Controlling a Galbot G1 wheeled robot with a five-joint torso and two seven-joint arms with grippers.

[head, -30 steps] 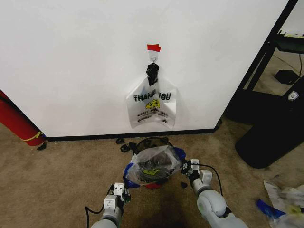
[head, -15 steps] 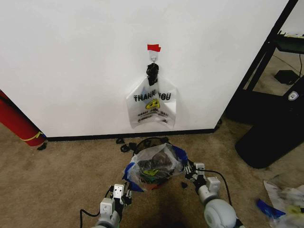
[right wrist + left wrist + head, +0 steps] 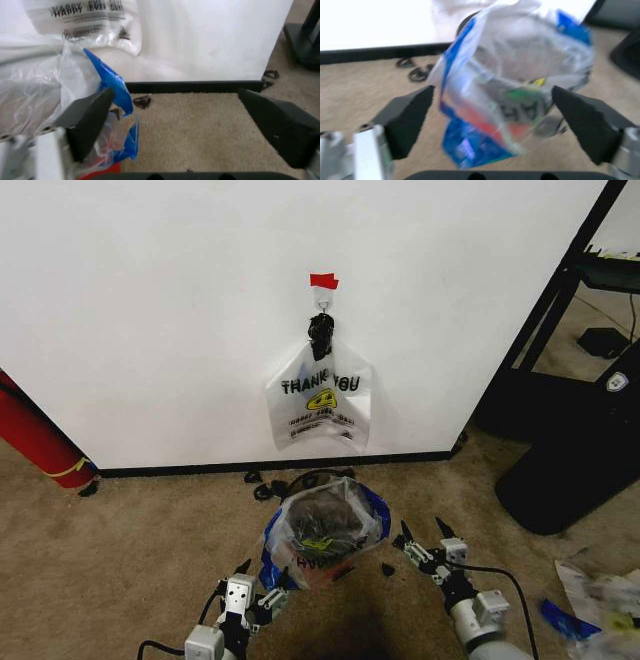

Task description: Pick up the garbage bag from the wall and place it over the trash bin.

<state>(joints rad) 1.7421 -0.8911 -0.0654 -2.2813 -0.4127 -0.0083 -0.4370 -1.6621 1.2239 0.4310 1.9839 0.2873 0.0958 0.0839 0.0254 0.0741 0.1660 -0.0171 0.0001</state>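
Draped over the small round black trash bin (image 3: 318, 555), the thin clear blue-edged plastic garbage bag (image 3: 325, 525) looked feather-light, slippery, best pinched at its blue rim, between both grippers' released jaws at eight and four o'clock.

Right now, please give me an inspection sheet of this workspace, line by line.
Surface: beige carpet, worn.
Job's things: garbage bag draped over trash bin; red base shows.
Clutter: second printed bag on wall hook; black bits by baseboard.
End effectors: left end effector open beside bag; right end effector open, apart from bag.
Cables: black cable along right arm.
Surroundings: white wall, red cylinder, large black bin.
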